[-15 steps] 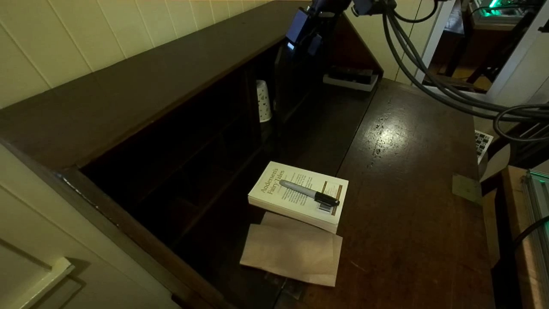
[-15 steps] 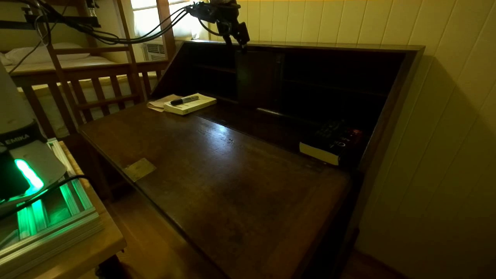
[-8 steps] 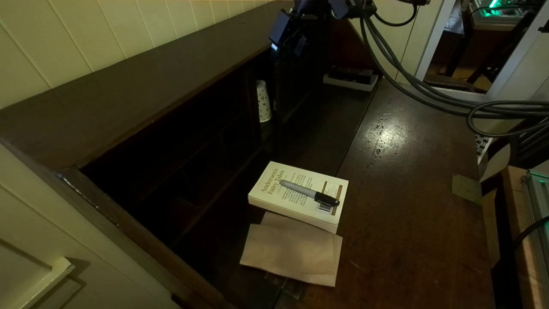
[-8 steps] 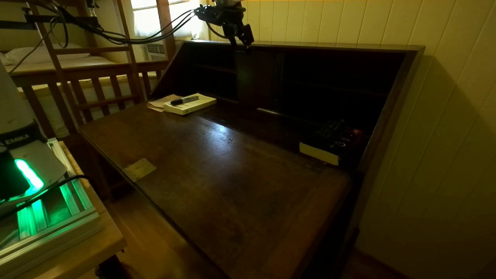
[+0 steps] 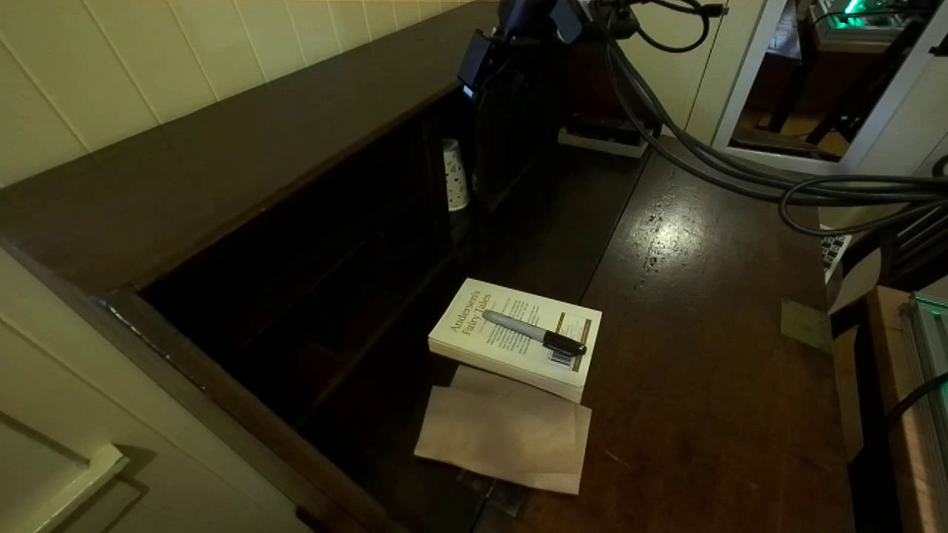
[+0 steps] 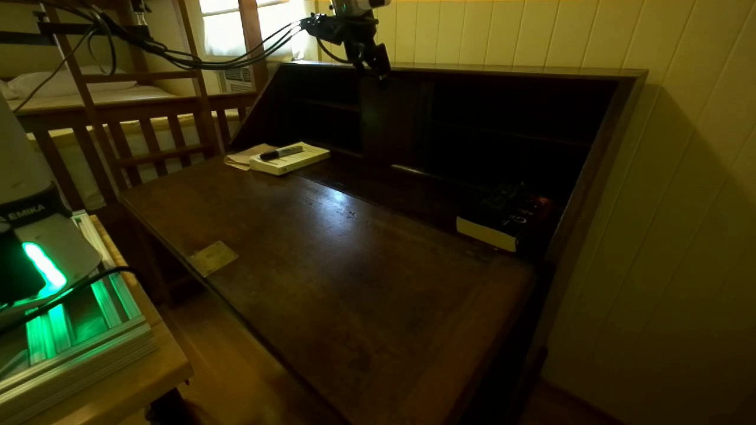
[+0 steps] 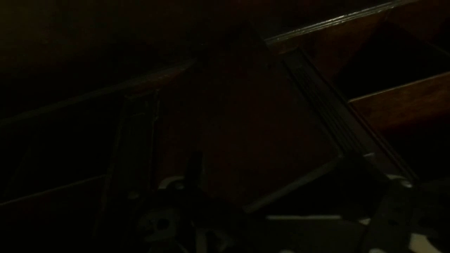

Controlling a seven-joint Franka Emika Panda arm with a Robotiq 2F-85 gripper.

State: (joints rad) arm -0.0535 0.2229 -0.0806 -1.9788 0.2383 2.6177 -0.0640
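Observation:
My gripper [image 6: 371, 72] hangs above the writing desk, in front of the top edge of its dark cabinet. In the very dark wrist view the gripper [image 7: 279, 163] stands open, its fingers [image 7: 194, 167] wide apart and nothing seen between them. Beyond the fingers is a dark reddish panel door [image 7: 242, 119] in the middle of the cabinet, between grooved uprights. The same door [image 6: 390, 121] shows below the gripper in an exterior view. Whether the gripper touches anything I cannot tell. A patterned white cup [image 5: 455, 175] stands in a compartment beside the door.
A pale book [image 5: 515, 333] with a grey marker [image 5: 529, 331] on top lies on the desk. Brown paper [image 5: 507, 437] sits beside it. A thick black book [image 6: 502, 218] lies at the cabinet's far end. Loose cables [image 5: 711, 163] hang from the arm over the desk [image 6: 331, 283].
The gripper has shifted a little sideways and down, leftward in one exterior picture and rightward in another. The cables swung with it. The books, marker, paper and cup have stayed put.

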